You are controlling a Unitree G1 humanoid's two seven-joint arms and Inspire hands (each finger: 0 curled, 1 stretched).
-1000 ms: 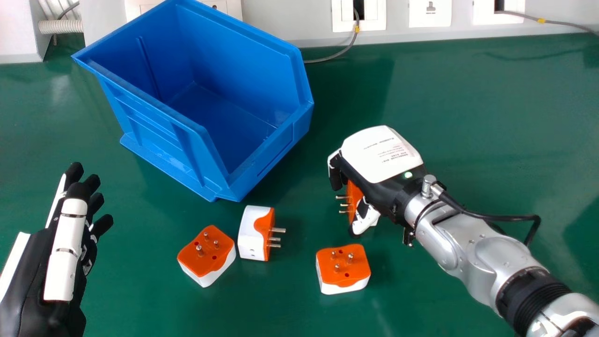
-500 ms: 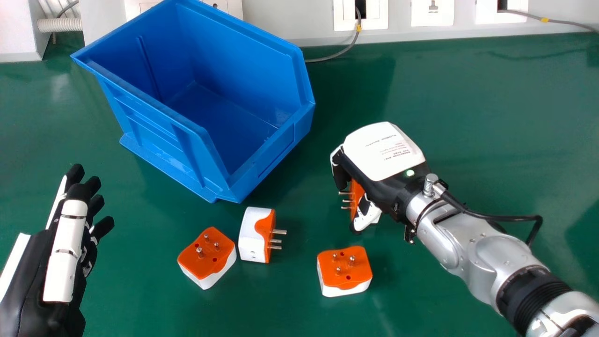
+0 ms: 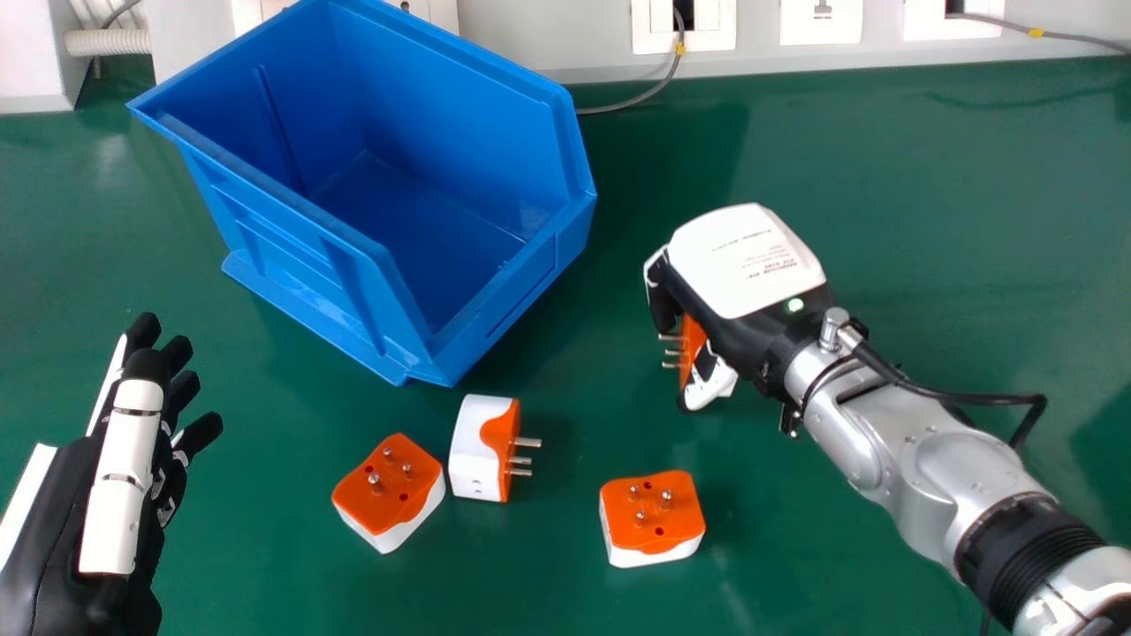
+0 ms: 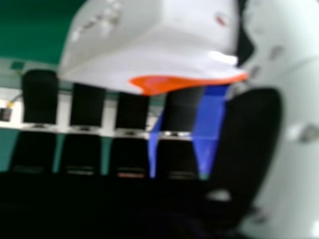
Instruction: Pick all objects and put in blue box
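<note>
One worktop (image 3: 884,177) carried one blue box (image 3: 353,300), set against the far edge, left of centre. Of the two hands, the right hand (image 3: 747,261) was over the worktop, its fingers and thumb curled round a plug (image 3: 693,353); the left hand (image 3: 115,495) lay toward the left edge, fingers straight and spread. There were four plugs: the held one and three on the worktop, farther from its far edge than the box. Near the box, one lay pins up (image 3: 389,490) just beside another on its side (image 3: 482,446), pins to the right; a third (image 3: 652,521) sat pins up, well apart to their right. Compared with the earlier frame, the right hand had carried its plug rightward and nearer the far edge. The head view gave that plug's orange face and three pins; the right hand view, its white body.
</note>
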